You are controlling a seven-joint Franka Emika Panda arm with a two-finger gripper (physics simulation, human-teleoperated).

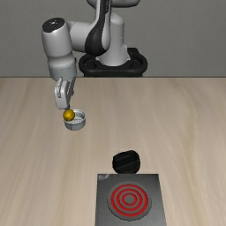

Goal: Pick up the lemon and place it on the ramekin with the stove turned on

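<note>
- The end effector (66, 108) hangs straight down over the counter (177, 124), towards the exterior view's left, with its tip right at the lemon (68, 114).
- I cannot tell how far open it is, or whether it has hold of the lemon or is only touching it from above.
- The lemon shows at the side of the ramekin (79, 122) that faces the exterior view's left, overlapping the rim. Whether it rests in the dish, on the rim or just above it cannot be made out.
- The stove (104, 181) lies well apart, low in the exterior view. Its burner (130, 200) glows red, so that part of the task looks met.
- A black object (125, 161) sits just beyond the stove, well clear of the ramekin.
- Judged stage: the placing step, at or close to the moment of letting go.
- Risk: the lemon seems off-centre over the dish. If it is let go there, it could catch the rim and roll off onto the counter.
- Risk: a round lemon on a small, light dish may tip or nudge it, and pressing down on the rim would make that worse.
- Risk: if the lemon clings to the end effector as the arm lifts, it could be dragged back out.
- Safer would be centring over the ramekin before release, then rising straight up.
</note>
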